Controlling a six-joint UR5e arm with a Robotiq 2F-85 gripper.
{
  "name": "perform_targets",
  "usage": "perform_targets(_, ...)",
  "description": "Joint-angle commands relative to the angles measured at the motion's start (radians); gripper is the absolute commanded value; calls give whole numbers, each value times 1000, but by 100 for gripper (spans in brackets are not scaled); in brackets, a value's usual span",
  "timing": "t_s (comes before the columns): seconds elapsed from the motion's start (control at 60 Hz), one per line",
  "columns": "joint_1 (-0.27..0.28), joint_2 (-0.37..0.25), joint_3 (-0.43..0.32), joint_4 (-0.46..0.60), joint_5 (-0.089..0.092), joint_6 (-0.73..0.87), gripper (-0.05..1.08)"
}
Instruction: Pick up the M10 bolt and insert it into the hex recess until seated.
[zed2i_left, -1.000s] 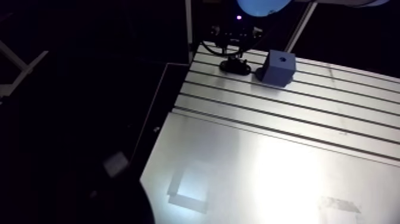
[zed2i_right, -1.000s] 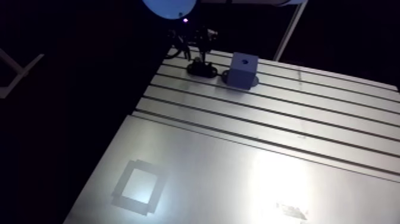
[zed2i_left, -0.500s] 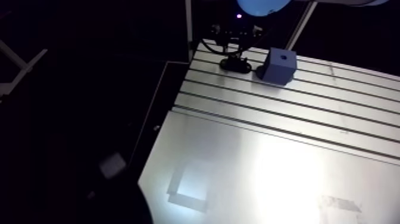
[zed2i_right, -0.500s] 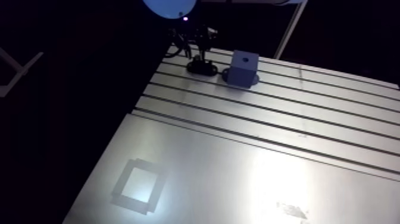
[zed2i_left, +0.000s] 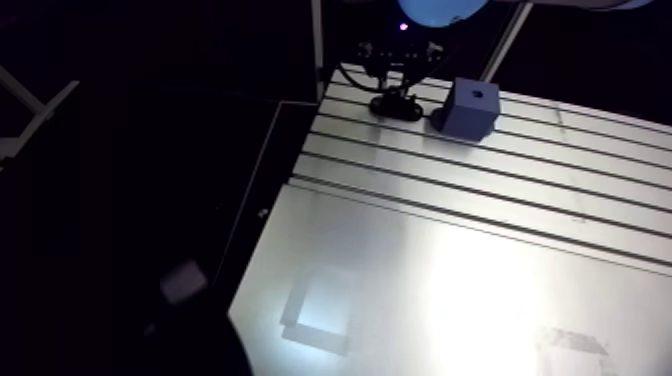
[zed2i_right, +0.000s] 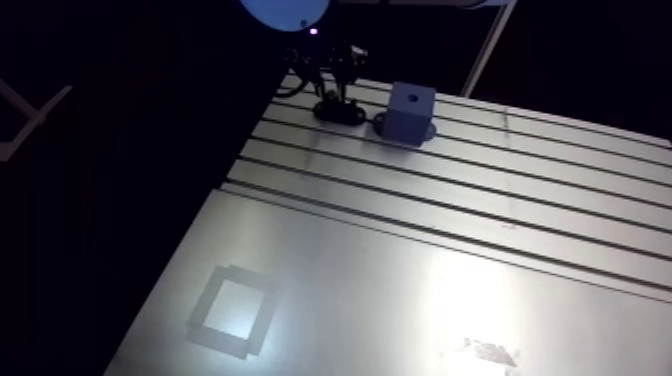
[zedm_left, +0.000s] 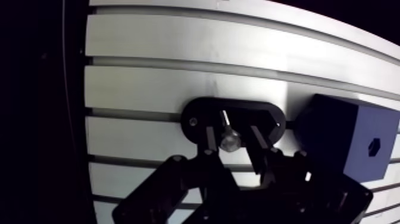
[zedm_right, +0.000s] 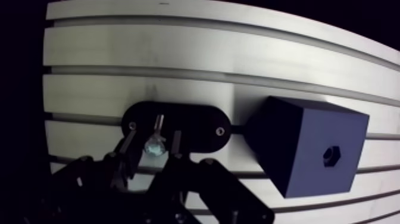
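Pickup step. The gripper (zedm_left: 231, 132) straddles the bolt (zedm_left: 228, 142) on its black holder (zedm_left: 196, 116), fingers apart, not yet clamping. Next: clamp, lift straight, carry to the hex recess (zedm_right: 331, 156) in the blue block (zedm_right: 297, 137).

Shiny M10 bolt (zedm_left: 228, 139) stands upright on black holder (zedm_left: 268, 115); hex recess (zedm_right: 331, 155) tops blue block (zedm_left: 333, 138).

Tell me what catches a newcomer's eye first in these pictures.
The dark blue block stands out against the bright slotted aluminium table, with a small hex recess in its face. Right beside it lies a black oval holder carrying a shiny bolt. The gripper is down over the holder with its fingers open on either side of the bolt.
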Motion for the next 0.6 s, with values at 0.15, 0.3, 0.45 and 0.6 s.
perform_targets(0.15, 0, -1, 1, 0, -2, -1, 61)
perform_targets(0.3, -1, -1, 1, 0, -2, -1, 62)
perform_targets(0.45, -1, -1, 1, 0, -1, -1, 63)
perform_targets(0.6, -1, -1, -1, 0, 0, -1, 65)
